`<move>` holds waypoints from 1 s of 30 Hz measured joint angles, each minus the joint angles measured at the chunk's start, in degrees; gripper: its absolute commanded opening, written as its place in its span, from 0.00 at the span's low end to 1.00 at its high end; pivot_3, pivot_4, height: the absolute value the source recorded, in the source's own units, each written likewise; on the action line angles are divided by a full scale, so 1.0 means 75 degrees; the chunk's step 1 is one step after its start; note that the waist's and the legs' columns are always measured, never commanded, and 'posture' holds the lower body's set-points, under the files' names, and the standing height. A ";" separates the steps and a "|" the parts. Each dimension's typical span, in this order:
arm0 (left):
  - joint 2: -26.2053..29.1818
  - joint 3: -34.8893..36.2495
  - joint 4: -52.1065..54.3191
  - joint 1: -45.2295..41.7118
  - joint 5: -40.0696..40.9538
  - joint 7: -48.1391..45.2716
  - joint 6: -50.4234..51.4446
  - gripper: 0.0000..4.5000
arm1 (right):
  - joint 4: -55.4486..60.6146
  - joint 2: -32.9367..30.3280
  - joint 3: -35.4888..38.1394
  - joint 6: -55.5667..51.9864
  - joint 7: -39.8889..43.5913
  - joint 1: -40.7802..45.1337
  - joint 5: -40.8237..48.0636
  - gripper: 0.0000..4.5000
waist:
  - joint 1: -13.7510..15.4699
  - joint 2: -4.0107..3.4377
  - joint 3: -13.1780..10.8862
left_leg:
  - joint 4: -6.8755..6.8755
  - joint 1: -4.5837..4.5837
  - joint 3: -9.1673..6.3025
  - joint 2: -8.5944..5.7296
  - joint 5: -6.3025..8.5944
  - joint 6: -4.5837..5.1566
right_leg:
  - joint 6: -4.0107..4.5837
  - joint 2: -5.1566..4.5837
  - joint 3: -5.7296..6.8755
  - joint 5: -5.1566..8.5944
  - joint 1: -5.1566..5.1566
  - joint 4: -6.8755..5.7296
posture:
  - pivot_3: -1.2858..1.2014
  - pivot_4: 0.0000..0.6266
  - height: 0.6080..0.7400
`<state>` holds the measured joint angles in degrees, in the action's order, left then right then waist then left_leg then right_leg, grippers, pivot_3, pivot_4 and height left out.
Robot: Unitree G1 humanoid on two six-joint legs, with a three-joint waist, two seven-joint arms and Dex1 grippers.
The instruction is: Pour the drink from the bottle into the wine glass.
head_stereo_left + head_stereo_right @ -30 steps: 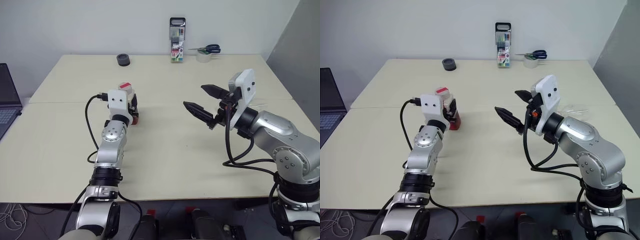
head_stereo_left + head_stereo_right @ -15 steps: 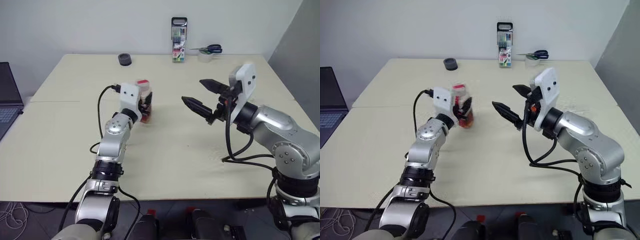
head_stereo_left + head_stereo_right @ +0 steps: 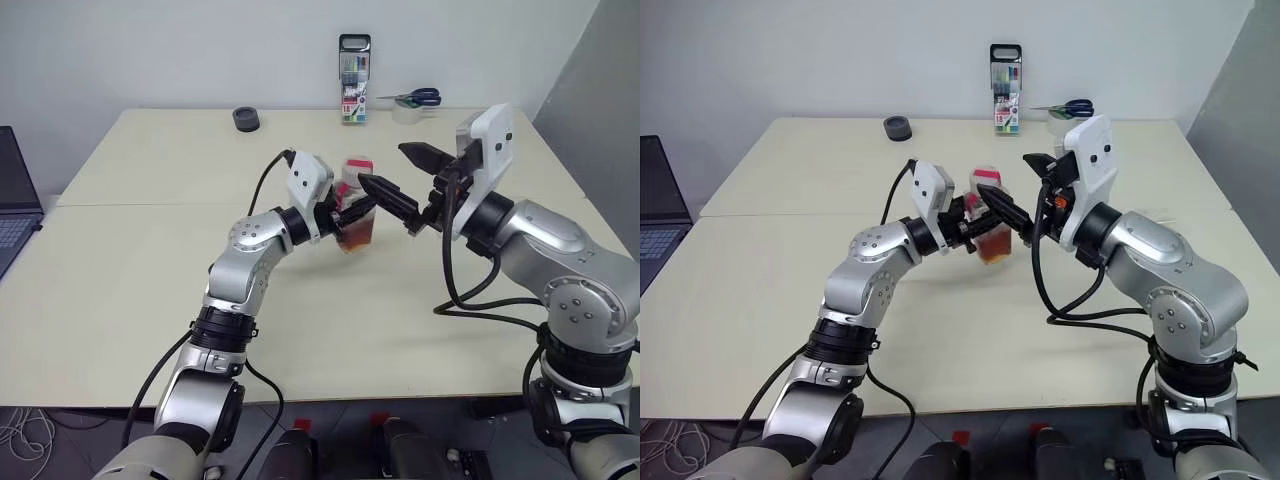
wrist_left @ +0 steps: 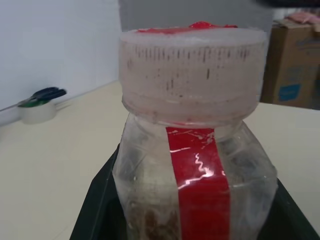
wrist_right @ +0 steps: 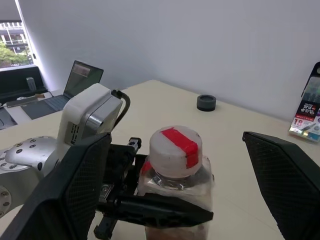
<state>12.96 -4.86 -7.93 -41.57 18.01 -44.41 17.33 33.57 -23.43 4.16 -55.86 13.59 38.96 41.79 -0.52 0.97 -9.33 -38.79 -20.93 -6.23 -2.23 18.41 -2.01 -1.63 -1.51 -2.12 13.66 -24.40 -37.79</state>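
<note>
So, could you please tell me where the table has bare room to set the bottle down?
The near half of the table, left of the left arm, is bare, as is the stretch between the black roll and the marker pack. It is crowded at mid-table, where the left claw holds the bottle between the open right claw's fingers.

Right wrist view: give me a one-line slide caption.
Left hand holds the capped bottle up between the open fingers of the right hand.
</note>
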 measured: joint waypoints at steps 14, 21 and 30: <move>0.0183 -0.0219 0.0199 -0.0179 0.0305 -0.1189 0.0271 0.39 | 0.0037 -0.0105 0.0092 -0.0176 0.0060 -0.0036 0.0480 1.00 | -0.0048 0.0000 0.0000 | 0.0000 0.0001 0.0000 0.0001 0.0001 0.0002 | 0.0000 0.0009 0.0000 0.0000 0.0001 0.0000 | 0.52 0.24 1.00; 0.0112 -0.0220 0.0196 -0.0205 0.0303 -0.1216 0.0244 0.39 | 0.0067 -0.0066 -0.0110 -0.0176 -0.0011 -0.0469 0.0462 1.00 | -0.0067 0.0000 0.0000 | 0.0000 0.0001 -0.0001 0.0001 0.0001 0.0002 | 0.0000 0.0009 -0.0002 0.0000 0.0001 -0.0001 | 0.52 0.24 1.00; 0.0080 -0.0229 0.0202 -0.0203 0.0328 -0.1485 0.0252 0.39 | 0.0150 -0.0102 0.0062 -0.0176 -0.0009 -0.0492 0.0798 1.00 | -0.0069 0.0000 0.0000 | 0.0000 0.0001 -0.0002 0.0002 0.0001 0.0003 | 0.0000 0.0011 -0.0001 0.0000 0.0001 -0.0001 | 0.52 0.24 1.00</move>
<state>13.56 -6.58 -6.41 -43.09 20.47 -55.55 19.22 34.70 -24.19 4.63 -57.18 13.52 35.27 47.77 -1.04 0.97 -9.33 -38.79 -20.92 -6.25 -2.22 18.42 -1.99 -1.63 -1.43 -2.13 13.66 -24.39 -37.79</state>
